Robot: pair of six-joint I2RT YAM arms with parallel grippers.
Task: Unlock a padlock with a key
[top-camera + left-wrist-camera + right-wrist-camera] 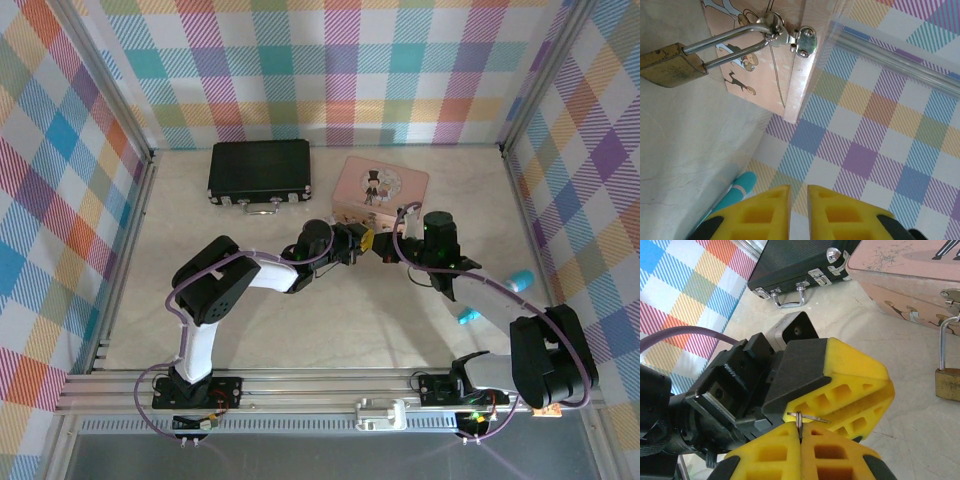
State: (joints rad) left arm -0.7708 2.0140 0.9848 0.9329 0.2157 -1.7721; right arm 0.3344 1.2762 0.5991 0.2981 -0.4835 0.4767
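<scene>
Top view: both arms reach inward, the left gripper [350, 243] and right gripper [385, 246] meeting before the tin [380, 188].

Left wrist: fingers nearly closed, empty; padlock [671, 64] hangs from the hasp [801, 40].

Right wrist: fingers pinch the key [801, 418].

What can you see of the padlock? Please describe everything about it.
The padlock is small, with a dull brass-looking body and a thin silvery shackle. The shackle passes through the metal hasp on the pink tin, and looks closed. The body appears to hang above the table. No gripper touches it.
</scene>
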